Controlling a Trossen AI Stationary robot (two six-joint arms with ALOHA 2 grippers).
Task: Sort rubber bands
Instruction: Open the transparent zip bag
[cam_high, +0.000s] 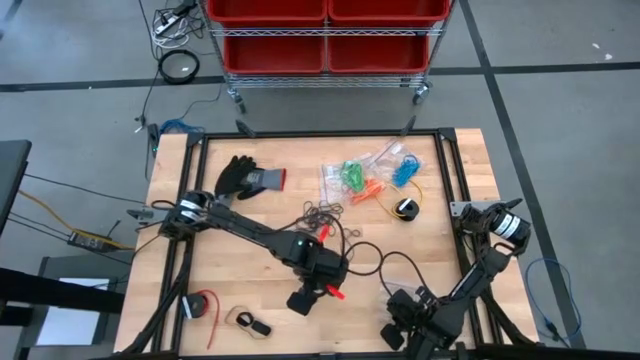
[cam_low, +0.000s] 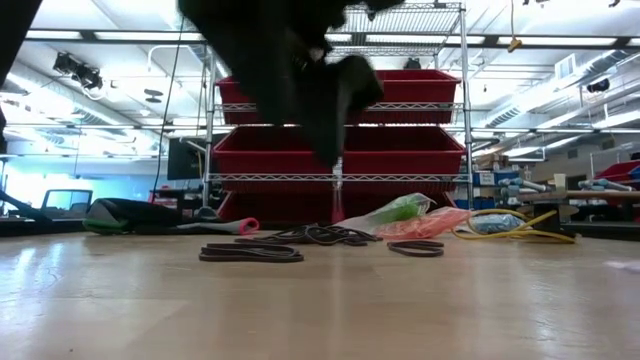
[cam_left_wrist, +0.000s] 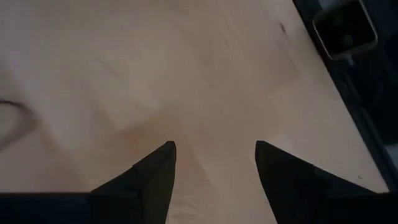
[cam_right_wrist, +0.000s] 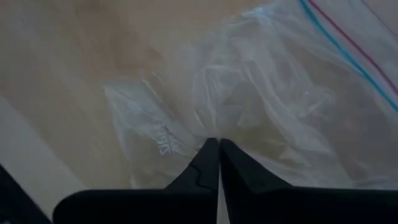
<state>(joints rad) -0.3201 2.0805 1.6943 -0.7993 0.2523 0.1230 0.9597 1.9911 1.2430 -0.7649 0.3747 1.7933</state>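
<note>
Step in hand, judged from the layout: bagging of the last loose colour. Rubber bands, black (cam_high: 322, 212): loose heap near the middle of the surface (cam_high: 230, 285), not yet collected; in the low view they lie flat as dark loops with a few strays beside them. Rubber bands, green (cam_high: 352, 175), orange (cam_high: 368, 188) and blue (cam_high: 405, 170): each colour apparently in its own clear pouch, grouped toward the far right of the surface, beside a yellow cable (cam_high: 412, 198). Left fingers (cam_left_wrist: 149, 180): spread wide, nothing between them, poised over bare wood on the near side of the black heap. Right fingers (cam_right_wrist: 199, 171): pressed together at the near right edge, with creases of a clear zip bag (cam_right_wrist: 280, 106) gathering at their tips, so a pinch on its film looks likely; the bag appears empty. Glove (cam_high: 250, 178): far left, untouched. Next move, as a judgement: left fingers go back to the black heap, nip one thin loop flat off the wood, and carry it to the bag. The mouth of the bag must be held open, and limp film may fold shut.
</note>
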